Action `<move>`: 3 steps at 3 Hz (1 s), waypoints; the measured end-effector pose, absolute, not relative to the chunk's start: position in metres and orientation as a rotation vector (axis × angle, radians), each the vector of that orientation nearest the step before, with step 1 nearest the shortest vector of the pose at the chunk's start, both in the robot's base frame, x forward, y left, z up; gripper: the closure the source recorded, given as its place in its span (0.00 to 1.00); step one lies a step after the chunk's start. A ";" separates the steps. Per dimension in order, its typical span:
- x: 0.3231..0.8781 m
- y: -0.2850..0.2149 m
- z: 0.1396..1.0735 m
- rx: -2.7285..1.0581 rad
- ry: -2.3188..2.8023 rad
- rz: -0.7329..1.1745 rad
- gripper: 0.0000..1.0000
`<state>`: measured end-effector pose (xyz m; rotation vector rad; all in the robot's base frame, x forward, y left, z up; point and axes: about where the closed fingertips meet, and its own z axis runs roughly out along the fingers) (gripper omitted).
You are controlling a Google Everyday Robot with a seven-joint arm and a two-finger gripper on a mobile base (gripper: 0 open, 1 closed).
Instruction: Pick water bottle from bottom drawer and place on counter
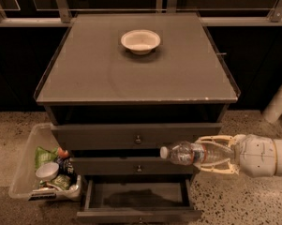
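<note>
Carry step, I judge: the cream two-finger end effector (200,153), near right, is clamped around the one small clear ribbed plastic water bottle (185,153) — held sideways before the middle of three grey drawers, above the open bottom drawer (138,198). Next: raise it onto the glossy grey table (131,78), avoiding its one white bowl (140,40).

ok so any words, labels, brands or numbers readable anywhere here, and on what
No text can be read.
water bottle label band: too blurred; the bottle is gripped in the hand, in front of the middle drawer.
snack packets in the plastic bin: print too blurred.
bowl and counter: no markings show.
</note>
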<state>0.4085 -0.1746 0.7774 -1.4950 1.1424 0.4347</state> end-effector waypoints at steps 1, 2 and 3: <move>0.418 -0.183 0.820 -1.544 1.126 0.415 1.00; 0.440 -0.193 0.875 -1.625 1.104 0.383 1.00; 0.474 -0.192 0.909 -1.706 1.077 0.398 1.00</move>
